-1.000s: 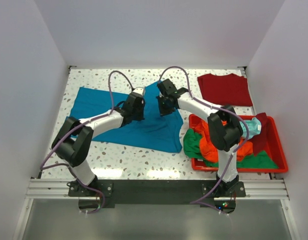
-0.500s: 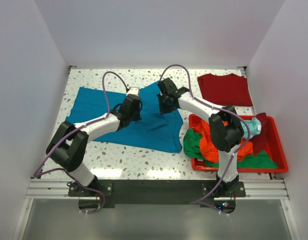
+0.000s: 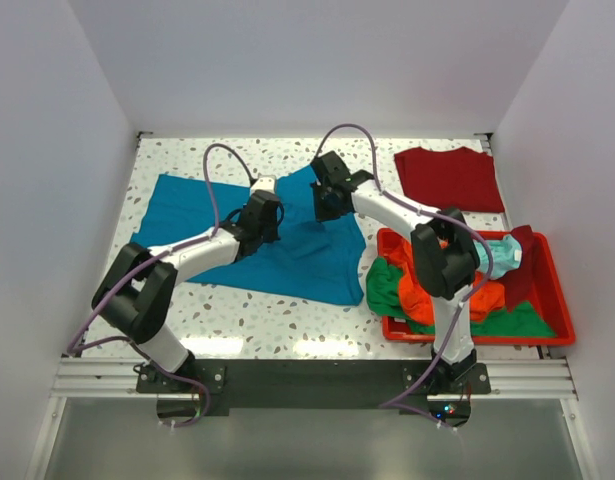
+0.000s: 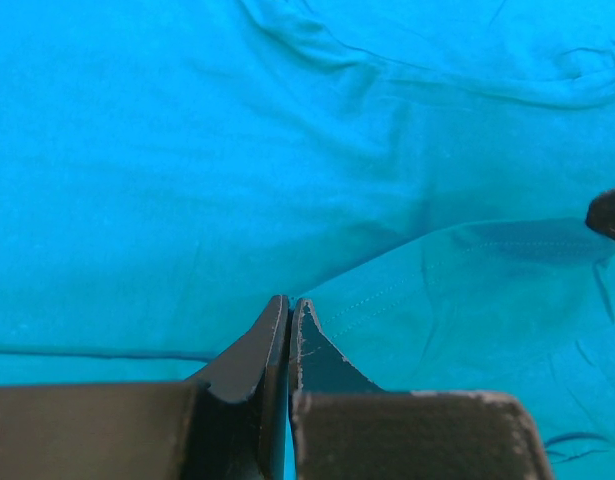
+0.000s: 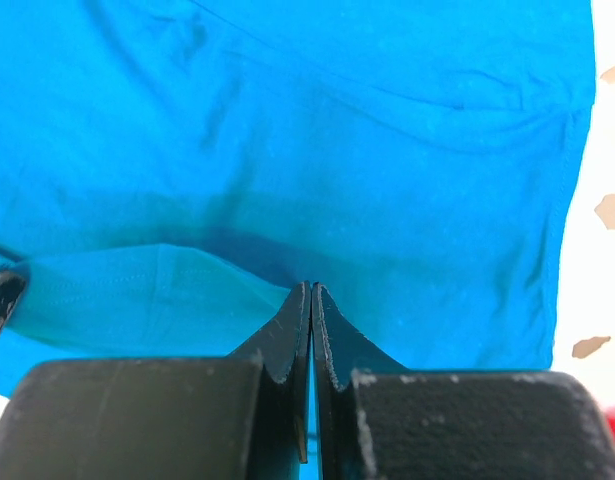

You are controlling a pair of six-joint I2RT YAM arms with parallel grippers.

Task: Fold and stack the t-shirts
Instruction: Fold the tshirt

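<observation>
- The teal-blue t-shirt (image 3: 307, 255) lies spread on the speckled table (image 3: 187, 158), left of centre. Its near right corner is just beside the red bin (image 3: 552, 300).
- The left gripper (image 4: 289, 308) has its fingers pressed together on an edge of this shirt. A thin strip of teal cloth shows between them, and a stitched hem rises to their tips.
- The right gripper (image 5: 310, 292) pinches the same shirt. Its fingers are together with a sliver of cloth between them, and a lifted flap runs up to them.
- From above, both grippers sit near each other over the far middle of the shirt.
- A dark red t-shirt (image 3: 449, 178) lies flat at the far right of the table, apart from the teal one.
- An orange shirt (image 3: 419, 298), a green shirt (image 3: 385, 288) and a pale aqua shirt (image 3: 502, 255) are bundled in the bin.
</observation>
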